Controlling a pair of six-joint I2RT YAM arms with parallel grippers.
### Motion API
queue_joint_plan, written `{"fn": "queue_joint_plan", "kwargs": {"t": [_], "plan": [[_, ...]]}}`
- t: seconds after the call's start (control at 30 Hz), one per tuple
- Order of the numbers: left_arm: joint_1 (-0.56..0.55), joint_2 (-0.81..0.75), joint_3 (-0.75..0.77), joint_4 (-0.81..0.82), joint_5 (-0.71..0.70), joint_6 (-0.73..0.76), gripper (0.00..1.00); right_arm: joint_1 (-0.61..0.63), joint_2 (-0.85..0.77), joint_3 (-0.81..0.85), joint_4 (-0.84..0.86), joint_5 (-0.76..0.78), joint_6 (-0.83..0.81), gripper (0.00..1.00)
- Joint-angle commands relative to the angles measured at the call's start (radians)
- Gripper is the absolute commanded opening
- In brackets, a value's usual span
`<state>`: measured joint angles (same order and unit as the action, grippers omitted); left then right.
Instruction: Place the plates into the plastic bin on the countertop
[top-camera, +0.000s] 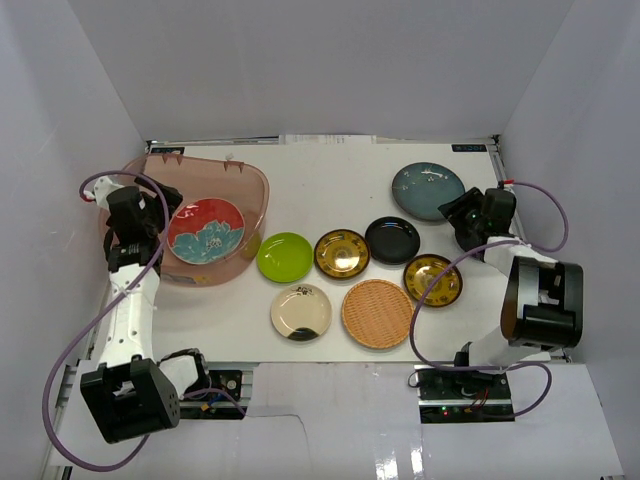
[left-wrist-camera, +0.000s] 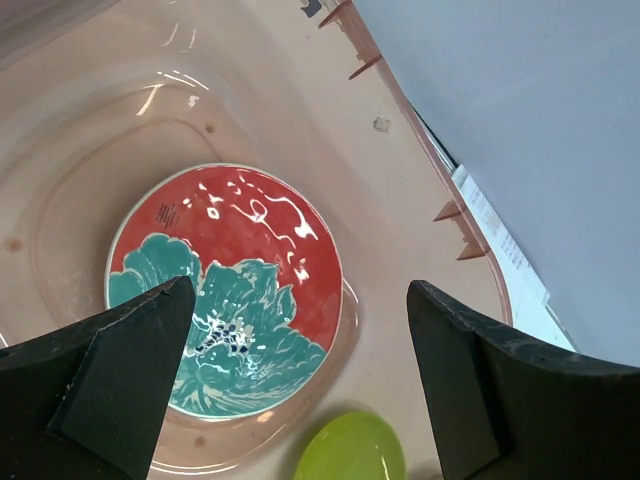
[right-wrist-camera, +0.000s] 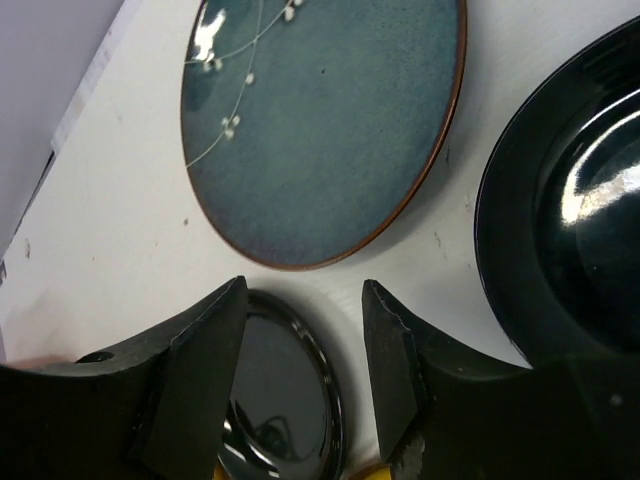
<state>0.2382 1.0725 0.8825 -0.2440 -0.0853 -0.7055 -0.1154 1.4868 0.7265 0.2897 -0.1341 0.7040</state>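
Note:
The plastic bin (top-camera: 250, 190) stands at the left of the countertop (top-camera: 330, 180), with a red-and-teal floral plate (top-camera: 205, 232) lying flat on its bottom. My left gripper (top-camera: 163, 222) hangs over the bin's left side, open and empty; the floral plate (left-wrist-camera: 230, 280) lies below the left gripper (left-wrist-camera: 300, 290). At the far right, my right gripper (top-camera: 452, 212) sits low beside the teal plate (top-camera: 428, 190). In the right wrist view the right gripper (right-wrist-camera: 304, 290) is open, part narrowed, and a small black dish (right-wrist-camera: 285, 400) lies on the countertop beyond the fingers, with nothing between them.
On the countertop lie a lime green plate (top-camera: 285, 256), two gold patterned plates (top-camera: 342, 253) (top-camera: 433, 279), a black plate (top-camera: 392, 240), a cream plate (top-camera: 301, 312) and a woven tan plate (top-camera: 378, 313). White walls close in both sides and the back.

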Motion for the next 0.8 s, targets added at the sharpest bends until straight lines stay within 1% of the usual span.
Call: {"fn": "queue_joint_plan", "kwargs": {"t": [0.0, 0.1, 0.13, 0.17, 0.23, 0.27, 0.33, 0.37, 0.43, 0.5, 0.53, 0.57, 0.6, 0.63, 0.67, 0.7, 0.73, 0.77], "plan": [[-0.010, -0.005, 0.004, 0.003, -0.045, 0.034, 0.98, -0.009, 0.082, 0.063, 0.052, 0.039, 0.080, 0.55], [-0.030, -0.037, -0.002, 0.041, 0.073, 0.034, 0.98, -0.004, 0.118, 0.039, 0.107, 0.036, 0.135, 0.55], [-0.051, -0.045, -0.008, 0.101, 0.138, 0.053, 0.98, -0.004, 0.130, 0.031, 0.124, 0.040, 0.147, 0.56], [-0.065, -0.046, -0.007, 0.123, 0.248, 0.063, 0.98, 0.000, 0.154, 0.034, 0.124, 0.042, 0.153, 0.58], [-0.124, -0.043, 0.010, 0.162, 0.338, 0.093, 0.98, 0.006, 0.179, 0.050, 0.129, 0.062, 0.167, 0.60], [-0.143, -0.042, 0.022, 0.178, 0.431, 0.101, 0.98, 0.011, 0.209, 0.059, 0.135, 0.062, 0.173, 0.60], [-0.194, -0.042, 0.027, 0.231, 0.530, 0.110, 0.98, 0.022, 0.248, 0.097, 0.131, 0.045, 0.201, 0.61], [-0.209, -0.042, 0.027, 0.236, 0.608, 0.115, 0.98, 0.032, 0.282, 0.106, 0.135, 0.045, 0.210, 0.61], [-0.267, -0.045, 0.038, 0.273, 0.650, 0.123, 0.98, 0.040, 0.317, 0.128, 0.135, 0.050, 0.245, 0.61], [-0.295, -0.046, 0.035, 0.287, 0.706, 0.120, 0.98, 0.043, 0.372, 0.148, 0.157, 0.042, 0.279, 0.61], [-0.303, -0.042, 0.035, 0.302, 0.723, 0.117, 0.98, 0.043, 0.392, 0.151, 0.172, 0.024, 0.325, 0.59], [-0.315, -0.039, 0.035, 0.305, 0.749, 0.113, 0.98, 0.043, 0.423, 0.146, 0.222, 0.021, 0.351, 0.57], [-0.318, -0.034, 0.036, 0.314, 0.765, 0.112, 0.98, 0.043, 0.432, 0.136, 0.264, 0.019, 0.377, 0.51], [-0.321, -0.031, 0.036, 0.319, 0.778, 0.110, 0.98, 0.043, 0.441, 0.120, 0.307, 0.018, 0.403, 0.39], [-0.323, -0.022, 0.038, 0.322, 0.789, 0.107, 0.98, 0.043, 0.454, 0.105, 0.339, 0.018, 0.446, 0.33], [-0.326, -0.020, 0.038, 0.325, 0.802, 0.106, 0.98, 0.043, 0.455, 0.102, 0.376, 0.018, 0.459, 0.25], [-0.327, -0.016, 0.038, 0.330, 0.808, 0.106, 0.98, 0.045, 0.443, 0.100, 0.394, 0.016, 0.465, 0.11], [-0.327, -0.013, 0.038, 0.331, 0.812, 0.106, 0.98, 0.045, 0.431, 0.096, 0.416, 0.011, 0.465, 0.08]]}}
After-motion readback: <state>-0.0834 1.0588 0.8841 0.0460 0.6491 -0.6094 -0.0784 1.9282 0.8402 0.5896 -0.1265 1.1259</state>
